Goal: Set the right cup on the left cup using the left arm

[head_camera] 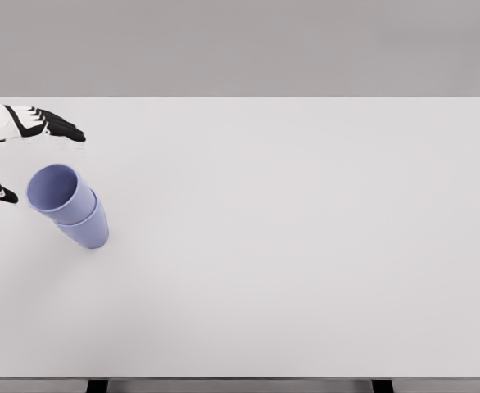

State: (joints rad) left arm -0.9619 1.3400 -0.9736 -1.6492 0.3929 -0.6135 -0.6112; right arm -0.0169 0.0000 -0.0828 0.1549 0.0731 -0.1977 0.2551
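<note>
Two light blue cups stand stacked at the table's left side. The upper cup (54, 189) is nested in the lower cup (90, 231), and the stack leans up and to the left as seen from the head camera. My left hand (47, 166) comes in from the left edge, just above and left of the stack. Its black fingers (60, 128) are spread and the thumb (0, 193) is apart from them. The hand holds nothing and does not touch the cups. My right arm is out of view.
The white table (305, 246) fills the view, with its far edge at the top and its front edge near the bottom. A grey wall lies behind it.
</note>
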